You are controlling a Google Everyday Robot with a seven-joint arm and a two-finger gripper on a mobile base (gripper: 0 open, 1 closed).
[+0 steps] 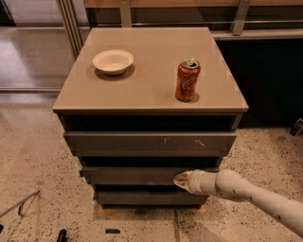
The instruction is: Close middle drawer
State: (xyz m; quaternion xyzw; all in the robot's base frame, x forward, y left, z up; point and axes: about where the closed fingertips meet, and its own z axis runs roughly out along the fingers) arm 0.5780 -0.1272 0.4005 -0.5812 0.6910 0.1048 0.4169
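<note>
1. Gripper (182, 180): cream, tapered tip at 5 o'clock in your view. It touches the front of the middle drawer (132, 176) towards that front's right end. You cannot tell how far it is open, and it carries nothing.
2. Arm (258, 197): white, and it enters from the lower right corner at 4 o'clock.
3. Middle drawer: dark grey, plain front. It sits between the wider scuffed top drawer (142, 142) and the narrower bottom drawer (147, 198), with a dark gap above it.
4. Cabinet top (151, 45): tan and flat.
5. Bowl (112, 61): white, at 10 o'clock on the top.
6. Soda can (187, 80): red, upright, at 3 o'clock on the top, well apart from the bowl.
7. Floor (38, 156): speckled terrazzo. At 7 o'clock you have a bent metal rod (21, 204) and a small black object (61, 235).
8. Railing (189, 4): wood and metal, at 12 o'clock.
</note>
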